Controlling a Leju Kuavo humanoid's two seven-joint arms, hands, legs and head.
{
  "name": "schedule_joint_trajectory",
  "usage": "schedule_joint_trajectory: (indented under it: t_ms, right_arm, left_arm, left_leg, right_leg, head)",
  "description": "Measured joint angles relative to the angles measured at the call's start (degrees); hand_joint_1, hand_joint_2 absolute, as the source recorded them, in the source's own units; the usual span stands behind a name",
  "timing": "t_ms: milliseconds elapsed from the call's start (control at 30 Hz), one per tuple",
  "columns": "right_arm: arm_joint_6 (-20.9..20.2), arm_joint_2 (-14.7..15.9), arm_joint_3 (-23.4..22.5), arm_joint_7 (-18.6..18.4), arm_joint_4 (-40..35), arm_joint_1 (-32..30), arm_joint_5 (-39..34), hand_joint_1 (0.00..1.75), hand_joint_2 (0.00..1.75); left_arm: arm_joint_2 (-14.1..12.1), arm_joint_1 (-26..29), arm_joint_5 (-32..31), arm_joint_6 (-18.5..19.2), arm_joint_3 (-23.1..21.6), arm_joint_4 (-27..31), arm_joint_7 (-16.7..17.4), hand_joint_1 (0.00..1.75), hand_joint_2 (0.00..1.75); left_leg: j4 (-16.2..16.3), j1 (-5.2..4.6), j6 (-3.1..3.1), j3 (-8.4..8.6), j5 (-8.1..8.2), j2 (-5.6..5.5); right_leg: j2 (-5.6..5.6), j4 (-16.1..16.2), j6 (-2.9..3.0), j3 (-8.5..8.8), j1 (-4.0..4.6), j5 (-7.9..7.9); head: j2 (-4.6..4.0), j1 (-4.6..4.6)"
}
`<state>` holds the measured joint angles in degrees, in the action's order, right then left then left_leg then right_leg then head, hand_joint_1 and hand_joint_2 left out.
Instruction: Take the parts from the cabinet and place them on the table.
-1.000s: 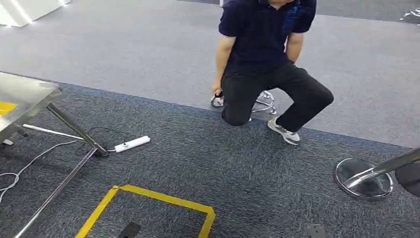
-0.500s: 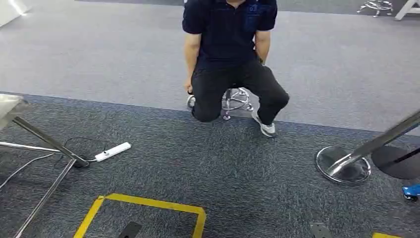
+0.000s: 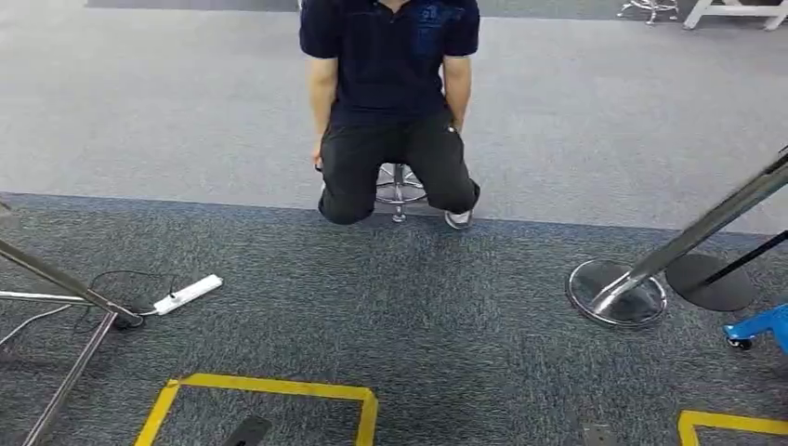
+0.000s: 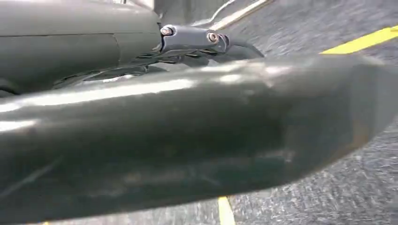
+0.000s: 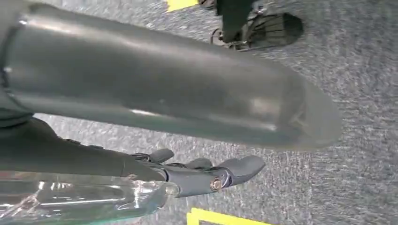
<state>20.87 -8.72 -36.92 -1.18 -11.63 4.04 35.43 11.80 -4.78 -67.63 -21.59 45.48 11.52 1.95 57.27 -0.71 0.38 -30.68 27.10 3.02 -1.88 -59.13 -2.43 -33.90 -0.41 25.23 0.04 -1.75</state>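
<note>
Hanging over the carpet, the left robot hand (image 4: 178,108) has its thick thumb apart from the dark fingers (image 4: 206,40). Nothing sits between them, so I judge it empty and spread.

In the head view the robot looks down at the floor. At the far left stand the steel counter legs (image 3: 65,279). A white power strip (image 3: 188,294) lies just beside their foot, with its cable trailing off. Nearer the robot is a yellow tape square (image 3: 269,386) on the dark carpet. Past it, in the middle, a person (image 3: 390,84) sits low on a stool (image 3: 400,181). To the right stand a chrome post base (image 3: 617,293) with a leaning pole and a blue caster leg (image 3: 757,327) at the edge.

The right robot hand (image 5: 187,173) hangs with its fingers nearly straight. A clear glossy thing (image 5: 84,201) lies along them. It may be a part in a clear bag, but I cannot tell what is inside. I also cannot tell whether the hand grips it or it only lies alongside.

As for progress, the robot seems to be between stations. If that clear thing is a part, it is out of the cabinet and not yet on the counter. Setting it down, and any further fetching, is left to do.
</note>
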Motion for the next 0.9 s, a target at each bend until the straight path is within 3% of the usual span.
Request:
schedule_joint_trajectory:
  t_ms: [100, 133, 167, 200, 267, 300, 333, 400, 433, 467, 500, 567, 633, 667, 700, 767, 800, 833, 900]
  right_arm:
    - [0.4, 0.0, -1.1, 0.0, 0.1, -0.4, -1.0, 0.00, 0.00]
    - [0.5, 0.0, -1.3, -0.1, 0.1, -0.4, -1.1, 0.00, 0.00]
    - [0.5, 0.0, -1.7, -0.1, 0.1, -0.3, -1.2, 0.00, 0.00]
    - [0.7, 0.0, -2.0, -0.1, 0.1, -0.2, -1.2, 0.00, 0.00]
    - [0.5, 0.0, -2.3, 0.0, 0.1, -0.2, -1.1, 0.00, 0.00]
    - [0.3, 0.0, -2.4, 0.1, 0.1, -0.3, -1.0, 0.00, 0.00]
    - [0.3, 0.0, -2.4, 0.2, 0.1, -0.4, -1.0, 0.00, 0.00]
    - [0.3, -0.1, -2.4, 0.4, 0.1, -0.3, -0.9, 0.00, 0.00]
    - [0.3, -0.2, -2.5, 0.5, 0.1, -0.3, -0.9, 0.00, 0.00]
    - [0.3, -0.2, -2.5, 0.5, 0.1, -0.2, -0.9, 0.00, 0.00]
    - [0.3, -0.2, -2.5, 0.6, 0.1, -0.1, -0.9, 0.00, 0.00]
    - [0.3, -0.2, -2.5, 0.6, 0.1, -0.5, -0.9, 0.00, 0.00]
    - [0.3, -0.2, -2.5, 0.6, 0.1, -0.8, -0.9, 0.00, 0.00]
    - [0.3, -0.3, -2.5, 0.6, 0.1, -0.8, -0.9, 0.00, 0.00]
    - [0.3, -0.4, -2.5, 0.6, 0.2, -0.6, -0.9, 0.00, 0.00]
    - [0.3, -0.4, -2.5, 0.6, 0.2, -0.4, -0.9, 0.00, 0.00]
    - [0.3, -0.4, -2.5, 0.6, 0.2, -0.5, -0.9, 0.00, 0.00]
    - [0.3, -0.4, -2.5, 0.6, 0.2, -0.6, -0.9, 0.00, 0.00]
    - [0.3, -0.4, -2.6, 0.6, 0.2, -0.6, -0.9, 0.00, 0.00]
  left_arm:
    - [0.2, -0.2, -1.2, 1.2, -1.2, 0.0, 0.7, 0.00, 0.00]
    - [0.3, -0.2, -1.2, 1.5, -1.4, 0.0, 0.8, 0.00, 0.00]
    - [0.4, -0.2, -1.2, 1.6, -1.7, 0.0, 1.0, 0.00, 0.00]
    - [0.4, -0.2, -1.1, 1.8, -1.8, 0.0, 1.1, 0.00, 0.00]
    - [0.4, 0.0, -1.0, 2.1, -1.8, 0.0, 1.1, 0.00, 0.00]
    - [0.4, 0.2, -1.4, 2.1, -1.9, 0.0, 1.1, 0.00, 0.00]
    - [0.4, 0.2, -1.5, 2.2, -2.0, 0.0, 1.1, 0.00, 0.00]
    - [0.4, 0.2, -1.7, 2.3, -2.3, 0.0, 1.1, 0.00, 0.00]
    - [0.4, 0.1, -1.7, 2.3, -2.3, 0.0, 1.1, 0.00, 0.00]
    - [0.5, 0.1, -1.6, 2.3, -2.3, 0.0, 1.1, 0.00, 0.00]
    - [0.5, 0.1, -1.5, 2.3, -2.3, 0.0, 1.1, 0.00, 0.00]
    - [0.5, 0.0, -1.4, 2.3, -2.3, 0.0, 1.1, 0.00, 0.00]
    - [0.6, 0.0, -1.4, 2.3, -2.3, 0.0, 1.1, 0.00, 0.00]
    - [0.6, -0.1, -1.4, 2.3, -2.3, 0.0, 1.1, 0.00, 0.00]
    - [0.6, -0.1, -1.4, 2.3, -2.3, 0.0, 1.1, 0.00, 0.00]
    - [0.6, 0.2, -1.3, 2.3, -2.3, 0.0, 1.1, 0.00, 0.00]
    - [0.6, 0.2, -1.3, 2.3, -2.3, 0.0, 1.1, 0.00, 0.00]
    - [0.5, 0.2, -1.3, 2.3, -2.3, 0.0, 1.1, 0.00, 0.00]
    - [0.6, 0.1, -1.4, 2.3, -2.3, 0.0, 1.1, 0.00, 0.00]
  left_leg:
    - [-0.3, 0.15, -0.59, 0.16, -0.12, 0.89]
    - [0.1, 0.37, -1.14, 0.08, 0.49, 0.09]
    - [2.0, 0.37, -1.33, -0.73, 2.08, -1.29]
    - [5.9, 0.44, -1.44, -2.46, 4.30, -1.93]
    - [15.5, 0.51, -1.50, -7.16, 8.29, -2.30]
    - [18.0, 0.50, -1.46, -8.59, 8.57, -2.39]
    - [17.5, 0.49, -1.35, -8.58, 7.46, -2.44]
    - [10.6, 0.52, -0.99, -5.59, 2.52, -2.69]
    - [5.8, 0.55, -0.82, -3.18, 0.16, -3.41]
    - [1.8, 0.65, -0.73, -1.31, -0.89, -5.39]
    - [-0.1, 0.81, -0.66, -0.84, -0.44, -5.48]
    - [0.3, 0.41, -0.33, -1.00, -0.55, -5.11]
    - [-0.5, 0.80, 0.66, -0.84, -1.23, -4.20]
    - [-0.6, 0.69, 0.97, -0.73, -1.29, -3.89]
    - [-0.6, 0.65, 1.24, -0.76, -1.28, -3.55]
    - [-0.5, 0.45, 1.37, -0.75, -1.19, -2.42]
    - [-0.5, 0.44, 1.39, -0.76, -1.17, -1.91]
    - [-0.5, 0.44, 1.36, -0.71, -1.15, -1.56]
    - [-0.5, 0.50, 1.17, -0.53, -1.02, -0.76]
  right_leg:
    - [1.06, 0.0, 0.90, -0.42, 0.18, -0.11]
    - [1.51, 0.2, 1.33, -0.35, -0.10, -0.32]
    - [1.85, 0.2, 1.61, -0.39, -0.15, -0.37]
    - [2.20, 0.2, 1.94, -0.45, -0.17, -0.38]
    - [3.18, 0.2, 2.06, -0.54, -0.09, -0.38]
    - [3.69, 0.2, 2.07, -0.57, -0.07, -0.39]
    - [4.16, 0.2, 2.10, -0.56, -0.08, -0.44]
    - [5.29, 0.2, 1.94, -0.53, -0.14, -0.58]
    - [5.80, 0.2, 1.79, -0.48, -0.24, -0.66]
    - [6.19, 0.1, 1.54, -0.60, -0.17, -0.75]
    - [6.78, -0.4, 1.24, -1.04, 0.12, -0.62]
    - [7.21, 0.3, 0.46, -1.13, -0.19, -1.08]
    - [7.40, 0.2, -0.20, -1.70, -0.38, -1.09]
    - [5.16, -1.6, -0.30, -2.35, -0.09, 0.20]
    - [3.78, -5.0, -0.48, -3.91, -0.03, 2.30]
    - [2.62, -14.3, -0.73, -8.14, -0.07, 6.62]
    - [2.43, -17.4, -0.83, -9.52, -0.08, 7.50]
    - [2.36, -17.5, -0.89, -9.49, -0.10, 6.91]
    - [1.89, -10.0, -0.91, -5.40, -0.21, 2.76]
  head:
    - [0.00, -0.13]
    - [0.00, -0.09]
    - [0.00, 0.02]
    - [0.00, 0.00]
    - [0.00, 0.02]
    - [0.00, 0.02]
    - [0.00, 0.02]
    - [0.00, 0.02]
    - [0.00, 0.02]
    - [0.00, 0.06]
    - [0.00, 0.13]
    - [0.00, 0.24]
    - [0.02, 0.24]
    - [0.00, -0.11]
    - [0.00, -0.28]
    - [0.00, -0.20]
    - [0.00, -0.20]
    - [0.00, -0.20]
    - [0.00, -0.24]
